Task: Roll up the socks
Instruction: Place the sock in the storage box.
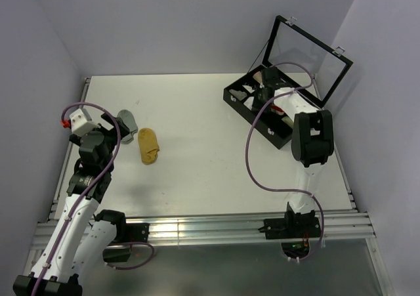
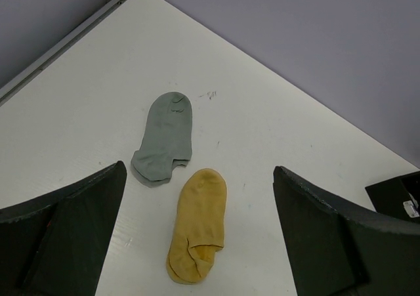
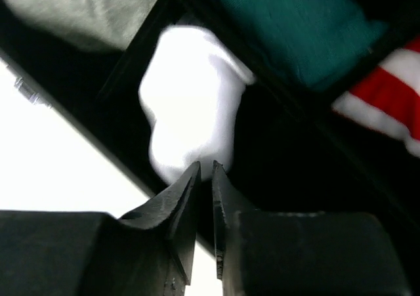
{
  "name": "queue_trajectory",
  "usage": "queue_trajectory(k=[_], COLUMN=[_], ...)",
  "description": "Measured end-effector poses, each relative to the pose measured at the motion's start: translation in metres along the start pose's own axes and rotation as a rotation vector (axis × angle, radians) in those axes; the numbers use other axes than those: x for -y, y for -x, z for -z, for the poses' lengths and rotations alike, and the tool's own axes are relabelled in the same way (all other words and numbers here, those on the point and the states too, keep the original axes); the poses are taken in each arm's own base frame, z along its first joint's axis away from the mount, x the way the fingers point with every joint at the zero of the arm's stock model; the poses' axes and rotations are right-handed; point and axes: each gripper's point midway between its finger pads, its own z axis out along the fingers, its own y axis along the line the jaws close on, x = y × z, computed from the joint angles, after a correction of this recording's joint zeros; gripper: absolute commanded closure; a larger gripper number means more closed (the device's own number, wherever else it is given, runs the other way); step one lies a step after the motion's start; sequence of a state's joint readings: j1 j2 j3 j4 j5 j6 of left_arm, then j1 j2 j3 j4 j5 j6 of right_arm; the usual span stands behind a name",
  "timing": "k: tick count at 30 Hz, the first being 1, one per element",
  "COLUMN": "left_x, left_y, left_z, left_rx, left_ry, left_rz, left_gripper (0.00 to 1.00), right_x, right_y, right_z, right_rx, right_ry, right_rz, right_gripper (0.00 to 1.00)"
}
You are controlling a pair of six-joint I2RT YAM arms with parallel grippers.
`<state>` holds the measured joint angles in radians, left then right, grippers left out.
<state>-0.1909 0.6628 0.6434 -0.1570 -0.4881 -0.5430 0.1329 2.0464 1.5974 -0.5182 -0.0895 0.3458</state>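
The white table (image 1: pixel 210 171) carries a black compartmented case (image 1: pixel 244 105) at about 2 o'clock in the top view, with its glass lid (image 1: pixel 305 56) standing open behind it. The right gripper (image 3: pixel 205 171) reaches down into this case. Its jaws are drawn almost together and look empty at the lower edge of the white sock (image 3: pixel 190 99), which sits bunched in one compartment. A teal roll (image 3: pixel 295 27) lies at its 1 o'clock and a red-and-white roll (image 3: pixel 387 105) at its 3 o'clock, each in a neighbouring cell. The left gripper (image 1: pixel 116 127) hangs over the table's 9 o'clock side with its jaws wide apart and nothing between them. Below it the grey sock (image 2: pixel 164 142) and the mustard-yellow sock (image 2: pixel 197 224) lie flat and unrolled just beside each other, the yellow one at the grey one's 5 o'clock. The step in hand seems to be handling the white sock inside its cell. Any move there is best made straight up or down, so the fabric stays off the dividers and the neighbouring rolls stay put. The grey sock looks the easier next pick; pinching it at one end would keep the yellow one undisturbed.
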Motion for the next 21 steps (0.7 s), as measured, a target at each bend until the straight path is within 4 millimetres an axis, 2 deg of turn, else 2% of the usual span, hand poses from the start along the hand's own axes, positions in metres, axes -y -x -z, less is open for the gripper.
queue_trajectory(k=[1,3,4,5,9,11,13,16,18,21], left_x=[0.0,0.001,0.002,0.002,0.006,0.01,0.014,0.02,0.023,0.026], left_y=[0.0,-0.002,-0.004,-0.006,-0.023,-0.035,-0.047,-0.064,-0.077,-0.1], left_z=[0.0,-0.001,-0.002,-0.002,-0.012,-0.017,-0.022,-0.03,-0.035,-0.042], left_rx=[-0.002,-0.01,-0.018,-0.027,-0.107,-0.165,-0.23,-0.312,-0.371,-0.462], left_ry=[-0.002,-0.007,-0.008,-0.009,-0.003,-0.004,-0.004,-0.007,-0.003,0.004], left_rz=[0.0,-0.002,-0.005,-0.008,-0.033,-0.045,-0.062,-0.075,-0.081,-0.085], left_gripper=[0.01,0.01,0.01,0.01,0.01,0.02,0.02,0.03,0.03,0.03], right_x=[-0.001,-0.004,-0.007,-0.01,-0.024,-0.029,-0.033,-0.037,-0.04,-0.042], right_y=[0.001,0.005,0.009,0.013,0.037,0.042,0.04,0.028,0.019,0.005], right_z=[0.005,0.022,0.033,0.046,0.114,0.147,0.176,0.206,0.222,0.236], right_rx=[0.007,0.038,0.061,0.091,0.27,0.363,0.439,0.513,0.556,0.594], right_ry=[0.003,0.019,0.03,0.042,0.115,0.157,0.203,0.272,0.32,0.376], right_rz=[0.002,0.004,0.006,0.007,0.018,0.025,0.031,0.043,0.051,0.056], right_gripper=[0.7,0.62,0.55,0.51,0.38,0.37,0.35,0.32,0.31,0.31])
